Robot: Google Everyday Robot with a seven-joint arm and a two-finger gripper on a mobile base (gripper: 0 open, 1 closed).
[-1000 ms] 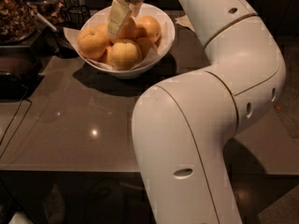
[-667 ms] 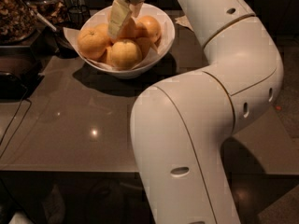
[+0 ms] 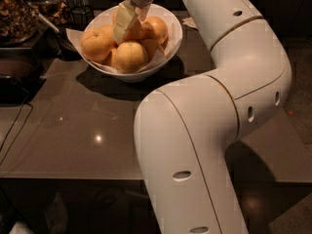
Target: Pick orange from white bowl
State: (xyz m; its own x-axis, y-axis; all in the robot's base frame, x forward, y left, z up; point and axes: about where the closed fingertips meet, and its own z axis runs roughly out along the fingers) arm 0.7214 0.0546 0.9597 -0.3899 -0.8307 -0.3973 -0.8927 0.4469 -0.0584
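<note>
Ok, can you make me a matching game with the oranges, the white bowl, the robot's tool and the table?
1. round deep-orange oranges
2. wide glossy white bowl
3. robot's pale tool
4. smooth grey table

A. under the bowl
B. dipping into the bowl from above
C. piled together on white paper
D. on the table, holding fruit

Pairs: 1-C, 2-D, 3-B, 4-A.

Jaws over white bowl (image 3: 165, 61) partly hide one orange (image 3: 138, 31).
</note>
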